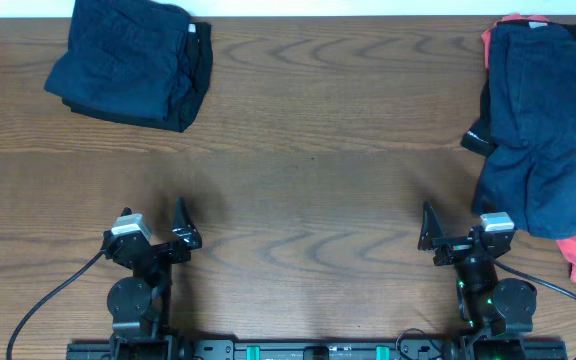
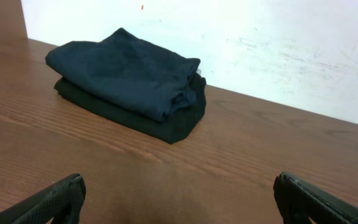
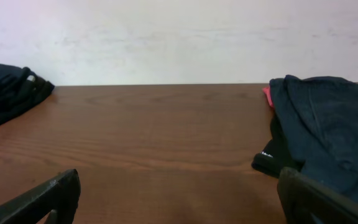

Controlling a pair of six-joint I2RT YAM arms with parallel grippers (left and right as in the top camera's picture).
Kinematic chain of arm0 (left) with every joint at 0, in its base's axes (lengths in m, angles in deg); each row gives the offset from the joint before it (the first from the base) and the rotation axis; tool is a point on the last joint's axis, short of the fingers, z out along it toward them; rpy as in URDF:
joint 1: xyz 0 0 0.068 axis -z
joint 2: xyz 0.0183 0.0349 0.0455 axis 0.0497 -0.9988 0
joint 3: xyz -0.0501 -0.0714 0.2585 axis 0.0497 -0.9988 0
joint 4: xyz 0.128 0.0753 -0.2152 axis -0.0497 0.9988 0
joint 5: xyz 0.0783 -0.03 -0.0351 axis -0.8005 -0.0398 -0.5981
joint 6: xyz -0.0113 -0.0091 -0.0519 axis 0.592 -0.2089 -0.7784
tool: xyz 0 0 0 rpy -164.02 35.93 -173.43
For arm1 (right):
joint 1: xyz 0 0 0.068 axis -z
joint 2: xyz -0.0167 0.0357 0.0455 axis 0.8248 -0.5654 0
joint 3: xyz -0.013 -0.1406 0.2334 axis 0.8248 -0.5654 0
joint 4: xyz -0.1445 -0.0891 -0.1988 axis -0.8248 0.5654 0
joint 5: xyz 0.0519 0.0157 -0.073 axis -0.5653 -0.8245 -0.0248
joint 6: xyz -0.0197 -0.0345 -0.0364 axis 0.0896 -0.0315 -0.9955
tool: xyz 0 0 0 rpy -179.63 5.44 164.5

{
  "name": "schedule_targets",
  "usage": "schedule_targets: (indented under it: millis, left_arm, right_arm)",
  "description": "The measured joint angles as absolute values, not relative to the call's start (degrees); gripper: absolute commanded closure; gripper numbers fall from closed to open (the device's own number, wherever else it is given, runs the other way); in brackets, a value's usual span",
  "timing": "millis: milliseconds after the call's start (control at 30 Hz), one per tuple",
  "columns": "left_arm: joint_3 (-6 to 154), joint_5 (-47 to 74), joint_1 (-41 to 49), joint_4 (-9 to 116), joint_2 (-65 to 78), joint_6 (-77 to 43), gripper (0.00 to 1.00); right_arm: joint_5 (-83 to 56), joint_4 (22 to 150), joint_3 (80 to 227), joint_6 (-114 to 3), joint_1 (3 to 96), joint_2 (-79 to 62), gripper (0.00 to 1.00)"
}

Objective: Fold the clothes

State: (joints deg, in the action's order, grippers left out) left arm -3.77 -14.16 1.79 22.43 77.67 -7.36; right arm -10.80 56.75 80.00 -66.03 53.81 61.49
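clothes [image 1: 543,130] heaped just beside released right pincer [image 1: 460,238]; folded stack [image 1: 133,62] well beyond released left pincer [image 1: 153,235].

We take this for a robotics lab or test bench rather than a home. A wood-grain table [image 1: 308,150] sits flush against a plain white wall [image 2: 260,37] that is scuffed and smudged. The left arm [image 1: 138,270] and right arm [image 1: 483,275] stand on a black rail [image 1: 308,350] at the near edge, with a cable [image 1: 58,290] trailing off. Clothes are laid out as work pieces: a folded stack [image 1: 133,60] far left and a loose pile [image 1: 543,130] far right.
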Motion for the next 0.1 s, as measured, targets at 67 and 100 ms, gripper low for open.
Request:
schedule_targets:
  millis: [67, 100]
  left_arm:
    - [-3.8, -14.2, 1.8, 22.4, 77.7, -7.4, 0.02]
    - [-3.8, -14.2, 1.8, 22.4, 77.6, -7.4, 0.02]
  right_arm:
    - [-10.8, 56.8, 80.0, -66.0, 53.8, 61.5, 0.01]
    - [-10.8, 56.8, 80.0, -66.0, 53.8, 61.5, 0.01]
